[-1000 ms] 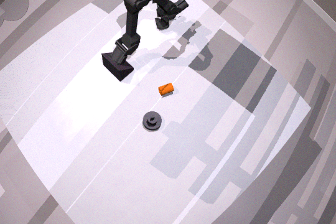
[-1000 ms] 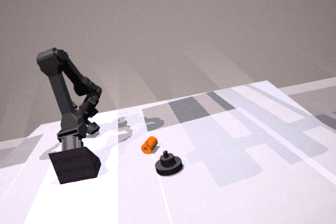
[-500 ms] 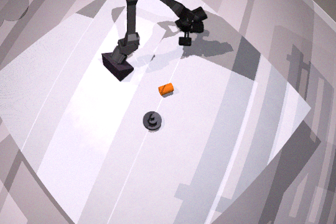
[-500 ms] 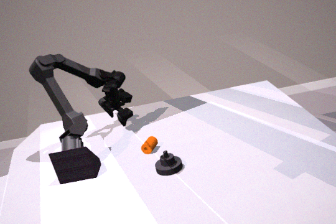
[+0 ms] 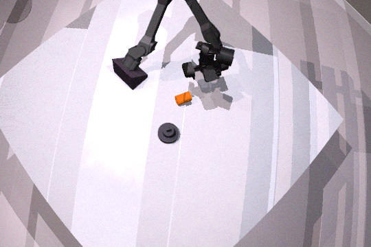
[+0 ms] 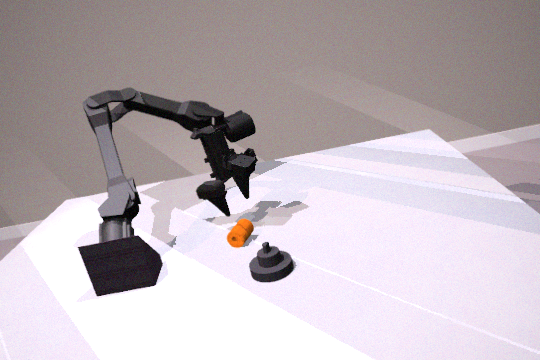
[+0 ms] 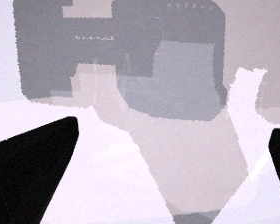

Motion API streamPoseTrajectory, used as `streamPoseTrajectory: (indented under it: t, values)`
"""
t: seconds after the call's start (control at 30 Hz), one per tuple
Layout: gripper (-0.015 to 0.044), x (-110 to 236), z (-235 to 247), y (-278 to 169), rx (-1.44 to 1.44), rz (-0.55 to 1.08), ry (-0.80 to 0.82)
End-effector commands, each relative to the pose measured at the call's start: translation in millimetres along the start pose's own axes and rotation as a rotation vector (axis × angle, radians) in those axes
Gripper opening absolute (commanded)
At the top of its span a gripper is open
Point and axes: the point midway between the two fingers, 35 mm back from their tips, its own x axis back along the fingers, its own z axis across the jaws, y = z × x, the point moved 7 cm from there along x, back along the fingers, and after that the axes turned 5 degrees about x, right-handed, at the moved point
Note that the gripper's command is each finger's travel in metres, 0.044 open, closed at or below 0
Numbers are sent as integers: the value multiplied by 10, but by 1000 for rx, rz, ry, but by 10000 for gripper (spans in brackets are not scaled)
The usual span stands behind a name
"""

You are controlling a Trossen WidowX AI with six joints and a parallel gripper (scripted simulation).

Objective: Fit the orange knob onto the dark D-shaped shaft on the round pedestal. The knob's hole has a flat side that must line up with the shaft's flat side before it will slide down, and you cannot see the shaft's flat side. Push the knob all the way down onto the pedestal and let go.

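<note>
— One orange knob (image 6: pixel 240 233), lying on its side near the tabletop's middle, just beside the round pedestal (image 6: pixel 271 266) with its shaft (image 6: pixel 266 247) bare. Needs lifting and turning upright before fitting.

— And the gripper (image 6: pixel 231 199)?

— Hovering above and behind the knob, toward the far edge. Spread wide, holding nothing, touching nothing.

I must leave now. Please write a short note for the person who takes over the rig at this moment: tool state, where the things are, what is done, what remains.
Tool: open, holding nothing, above the table, short of the knob.
Orange knob: lying on its side on the table, untouched, beside the round pedestal.
Shaft: bare, upright on the pedestal.
Done: nothing yet.
Left: grasp the knob, stand it upright over the shaft, line up the flats, push fully down, release.
</note>
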Motion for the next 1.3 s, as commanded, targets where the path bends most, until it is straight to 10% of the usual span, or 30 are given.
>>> streamPoseTrajectory:
  t: [0.0,0.3,1.27]
  values:
    - [440,112,-349,341,-392,-15,-62]
    - [440,475,-1276,811,-1396,52,-111]
    - [440,54,-1292,785,-1415,55,-110]
